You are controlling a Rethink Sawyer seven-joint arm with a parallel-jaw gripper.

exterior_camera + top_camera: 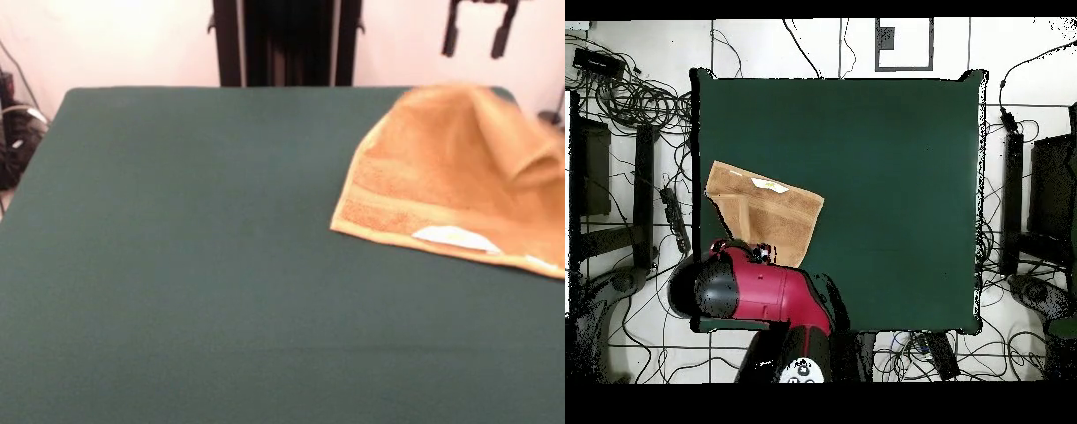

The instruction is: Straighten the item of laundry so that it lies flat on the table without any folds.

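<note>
The item of laundry point(441, 177), an orange-tan terry towel, lies at the right side of the dark green table point(177, 265). Its white label point(455, 237) shows at the near edge. Its far right part is humped and folded over point(530, 150). My gripper point(477, 49) hangs above the towel's far edge, open and empty, clear of the cloth. In the overhead view the towel point(765, 212) lies at the table's point(895, 180) left side with the label point(770, 185) on its upper edge. The red arm point(750, 290) covers its lower corner.
The black pedestal point(287, 42) stands behind the table's far edge. Cables point(13, 132) lie off the table's left side. In the overhead view cables point(635, 95) and black stands point(1035, 200) surround the table. The towel's right end runs out of the front view.
</note>
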